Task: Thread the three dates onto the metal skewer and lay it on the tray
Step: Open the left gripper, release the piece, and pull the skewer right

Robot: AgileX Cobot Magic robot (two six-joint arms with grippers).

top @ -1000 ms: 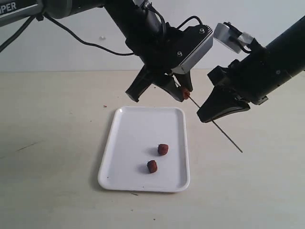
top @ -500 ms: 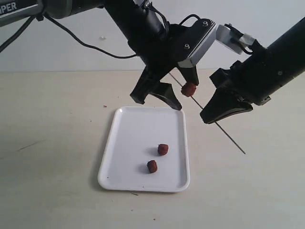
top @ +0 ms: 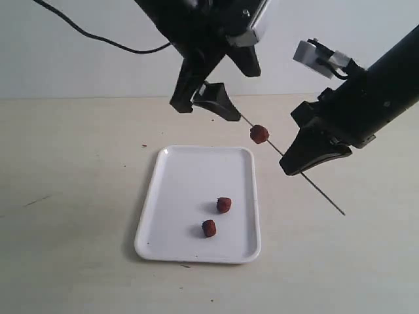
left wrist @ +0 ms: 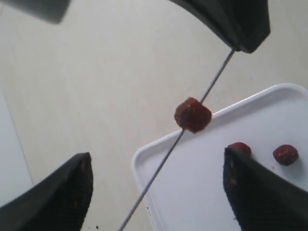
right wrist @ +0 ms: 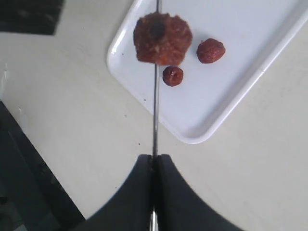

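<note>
A date [top: 209, 227] and a second date [top: 224, 205] lay loose on the white tray [top: 171, 196], in its right half, close together but not touching. Just beyond the tray's far right corner, a third date [top: 259, 134] sat speared on the metal skewer [top: 322, 194] — the rod was in the air, slanting down to the tray's right. The right gripper [top: 306, 156] had its jaws pressed together on the rod below that date. Above the tray's far edge hung the left gripper [top: 204, 110] — fingers spread wide, holding nothing, the skewer's upper end near one of them.
</note>
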